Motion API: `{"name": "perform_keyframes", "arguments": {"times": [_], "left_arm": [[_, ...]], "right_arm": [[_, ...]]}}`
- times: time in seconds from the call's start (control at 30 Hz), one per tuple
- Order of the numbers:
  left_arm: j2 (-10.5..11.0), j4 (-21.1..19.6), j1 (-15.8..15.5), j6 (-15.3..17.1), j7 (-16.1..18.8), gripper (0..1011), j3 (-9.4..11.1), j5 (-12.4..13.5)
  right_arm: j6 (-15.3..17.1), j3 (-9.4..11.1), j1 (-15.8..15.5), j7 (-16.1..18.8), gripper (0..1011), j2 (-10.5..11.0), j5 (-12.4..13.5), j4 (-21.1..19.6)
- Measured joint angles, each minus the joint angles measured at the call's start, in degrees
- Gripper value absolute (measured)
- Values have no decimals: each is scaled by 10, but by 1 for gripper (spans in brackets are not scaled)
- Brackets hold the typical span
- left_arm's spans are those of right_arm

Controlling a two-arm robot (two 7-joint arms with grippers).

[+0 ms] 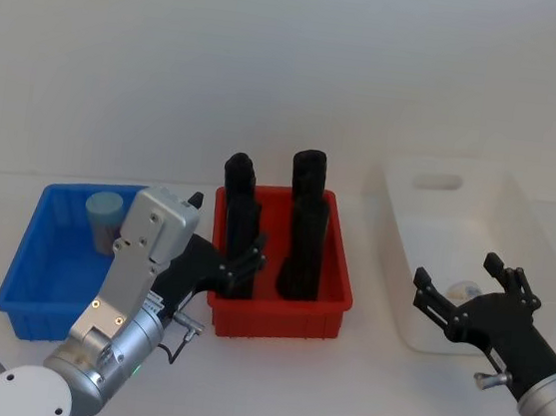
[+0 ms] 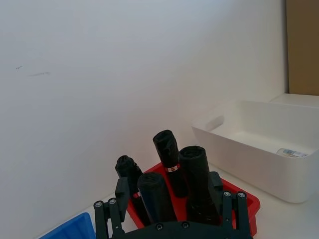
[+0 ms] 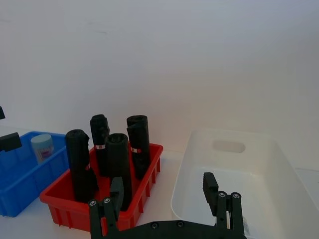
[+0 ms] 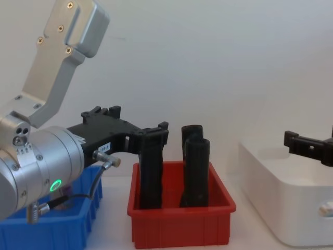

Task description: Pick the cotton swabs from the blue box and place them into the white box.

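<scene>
Left claw (image 1: pixel 249 265): fingers spread wide, nothing between them. Hangs raised above the worktop (image 1: pixel 287 395), fingertips about level with the top of a tall black object (image 1: pixel 239 179). Contact with that object: cannot tell. Red bin (image 1: pixel 275 320) carrying the black objects: just ahead and to the right of this claw. Blue box (image 1: pixel 21 279): lower down, to the left of this claw. Upright tub of cotton swabs (image 1: pixel 104 218) inside it, light blue lid up, toward the far wall, well apart from the claw's fingers.

Right claw (image 1: pixel 457 272): likewise wide open and empty. Hovers over the near end of the white box (image 1: pixel 397 307), with the box directly below and ahead. Second tub of cotton swabs (image 1: pixel 465 288) on the white box floor, apparently on its side, just beneath this claw's fingers. Red bin to this claw's left, well apart.
</scene>
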Motion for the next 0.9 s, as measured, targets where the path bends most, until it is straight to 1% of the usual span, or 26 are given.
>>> {"name": "perform_keyframes", "arguments": {"times": [0.9], "left_arm": [[0, 0, 0, 0, 0, 1004, 0, 0]], "right_arm": [[0, 0, 0, 0, 1001, 0, 0, 0]]}}
